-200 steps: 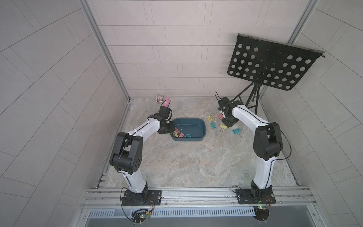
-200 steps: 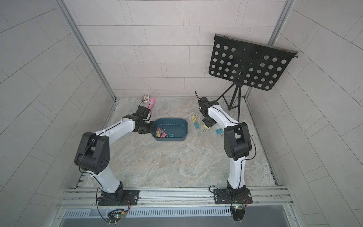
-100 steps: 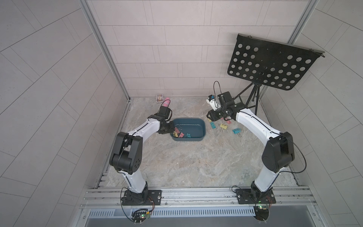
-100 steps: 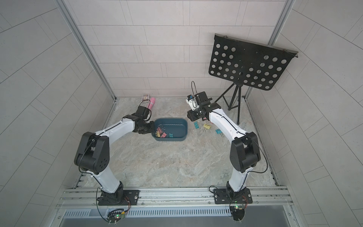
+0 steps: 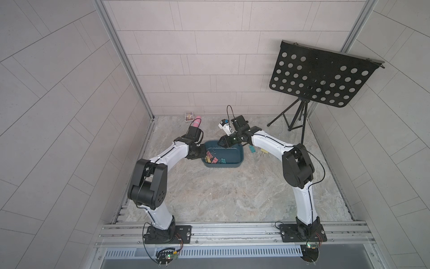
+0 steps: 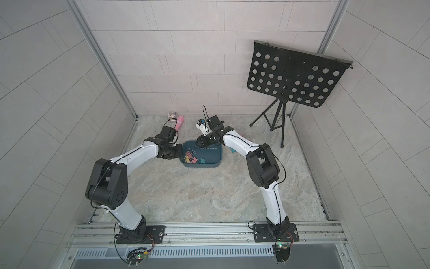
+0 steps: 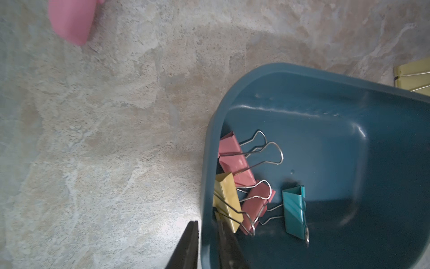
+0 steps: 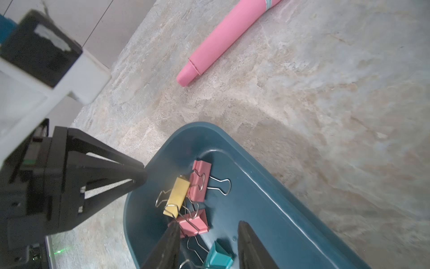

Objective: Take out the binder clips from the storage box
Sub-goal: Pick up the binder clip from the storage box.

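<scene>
Clamps the end wall of the storage box (image 7: 325, 97) in the closed left jaws, one finger inside, one outside. Hangs the right jaws part open and empty over the box floor, a teal binder clip (image 8: 218, 257) in the gap between them, a pink binder clip (image 8: 194, 223) just beside. Has four binder clips (image 7: 235, 163) clustered at the clamped end, several more on the desk (image 5: 221, 191) outside.

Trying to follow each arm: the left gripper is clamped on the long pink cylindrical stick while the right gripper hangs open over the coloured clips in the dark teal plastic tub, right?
Not quite. The left wrist view shows the left gripper clamped on the rim of the dark teal plastic tub, not the long pink cylindrical stick, which lies apart.
</scene>
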Action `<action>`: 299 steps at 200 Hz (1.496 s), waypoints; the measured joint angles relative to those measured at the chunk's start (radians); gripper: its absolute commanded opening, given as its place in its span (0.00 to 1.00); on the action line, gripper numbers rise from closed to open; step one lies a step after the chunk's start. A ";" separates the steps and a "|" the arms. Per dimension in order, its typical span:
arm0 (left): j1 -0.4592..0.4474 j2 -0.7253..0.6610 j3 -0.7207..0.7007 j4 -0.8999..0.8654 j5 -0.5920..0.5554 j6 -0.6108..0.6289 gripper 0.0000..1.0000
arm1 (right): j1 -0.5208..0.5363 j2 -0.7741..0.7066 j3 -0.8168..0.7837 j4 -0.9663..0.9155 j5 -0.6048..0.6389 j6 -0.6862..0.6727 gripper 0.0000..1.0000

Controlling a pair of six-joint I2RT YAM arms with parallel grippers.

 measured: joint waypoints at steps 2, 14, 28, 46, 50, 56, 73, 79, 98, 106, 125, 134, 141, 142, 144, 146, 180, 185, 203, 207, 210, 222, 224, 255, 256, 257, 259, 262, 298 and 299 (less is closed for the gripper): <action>0.000 0.000 0.000 0.000 0.000 0.000 0.24 | 0.001 0.004 0.004 0.001 -0.001 0.003 0.44; 0.000 0.000 -0.004 0.001 0.000 -0.003 0.24 | 0.007 0.032 0.024 0.007 -0.015 0.019 0.44; 0.000 0.000 -0.008 0.000 0.001 -0.003 0.24 | 0.013 0.063 0.048 0.014 -0.031 0.037 0.44; 0.000 0.000 -0.011 0.002 0.003 -0.003 0.24 | 0.020 0.100 0.069 0.020 -0.046 0.054 0.44; 0.000 0.000 -0.011 0.002 0.003 -0.003 0.24 | 0.021 0.106 0.072 0.020 -0.048 0.058 0.44; 0.000 0.000 -0.012 0.003 0.003 -0.003 0.24 | 0.022 0.114 0.075 0.019 -0.051 0.063 0.44; 0.000 0.000 -0.013 0.006 0.004 -0.005 0.24 | 0.024 0.137 0.089 0.019 -0.055 0.073 0.44; 0.000 0.000 -0.014 0.007 0.005 -0.005 0.24 | 0.024 0.143 0.091 0.019 -0.056 0.075 0.44; 0.000 0.000 -0.015 0.011 0.008 -0.006 0.24 | 0.027 0.158 0.099 0.019 -0.060 0.085 0.43; 0.000 0.000 -0.017 0.013 0.008 -0.007 0.24 | 0.026 0.165 0.105 0.018 -0.064 0.090 0.43; 0.000 0.000 -0.017 0.015 0.010 -0.010 0.24 | 0.027 0.179 0.122 0.018 -0.072 0.098 0.42; 0.000 0.000 -0.018 0.015 0.011 -0.011 0.24 | 0.027 0.187 0.132 0.019 -0.074 0.101 0.41; 0.000 0.000 -0.018 0.015 0.011 -0.012 0.24 | 0.028 0.193 0.138 0.019 -0.076 0.103 0.40; 0.000 0.000 -0.018 0.015 0.011 -0.013 0.24 | 0.028 0.195 0.140 0.019 -0.076 0.103 0.40; 0.000 0.000 -0.018 0.015 0.012 -0.013 0.24 | 0.029 0.196 0.142 0.019 -0.077 0.104 0.40; 0.000 0.000 -0.018 0.015 0.012 -0.013 0.24 | 0.029 0.199 0.144 0.019 -0.077 0.106 0.40; 0.000 0.000 -0.023 0.016 0.013 -0.013 0.24 | 0.033 0.233 0.162 0.021 -0.089 0.121 0.38; 0.000 0.000 -0.023 0.016 0.013 -0.013 0.24 | 0.034 0.235 0.162 0.020 -0.091 0.123 0.38; 0.000 0.000 -0.023 0.016 0.015 -0.013 0.24 | 0.036 0.241 0.162 0.019 -0.094 0.127 0.33; 0.000 0.000 -0.023 0.016 0.015 -0.013 0.24 | 0.036 0.241 0.162 0.019 -0.095 0.129 0.32; 0.000 0.000 -0.023 0.016 0.015 -0.013 0.24 | 0.036 0.241 0.162 0.019 -0.095 0.130 0.30; 0.000 0.000 -0.023 0.016 0.015 -0.014 0.24 | 0.037 0.241 0.162 0.021 -0.098 0.135 0.23; 0.000 0.000 -0.023 0.016 0.015 -0.013 0.24 | 0.037 0.241 0.162 0.022 -0.098 0.130 0.22; 0.000 0.000 -0.023 0.016 0.015 -0.014 0.24 | 0.037 0.241 0.162 0.027 -0.101 0.145 0.07; 0.000 0.000 -0.023 0.016 0.015 -0.014 0.24 | 0.037 0.241 0.162 0.026 -0.102 0.145 0.07; 0.000 0.000 -0.023 0.016 0.015 -0.014 0.24 | 0.037 0.241 0.162 0.027 -0.102 0.142 0.06; 0.000 0.000 -0.023 0.016 0.015 -0.014 0.24 | 0.037 0.241 0.162 0.027 -0.103 0.141 0.05; 0.000 0.000 -0.023 0.016 0.015 -0.014 0.24 | 0.037 0.241 0.162 0.027 -0.102 0.147 0.04; 0.000 0.000 -0.023 0.016 0.014 -0.014 0.24 | 0.034 0.234 0.147 0.047 -0.109 0.147 0.00; 0.000 0.000 -0.023 0.016 0.014 -0.013 0.24 | 0.034 0.233 0.146 0.047 -0.109 0.147 0.00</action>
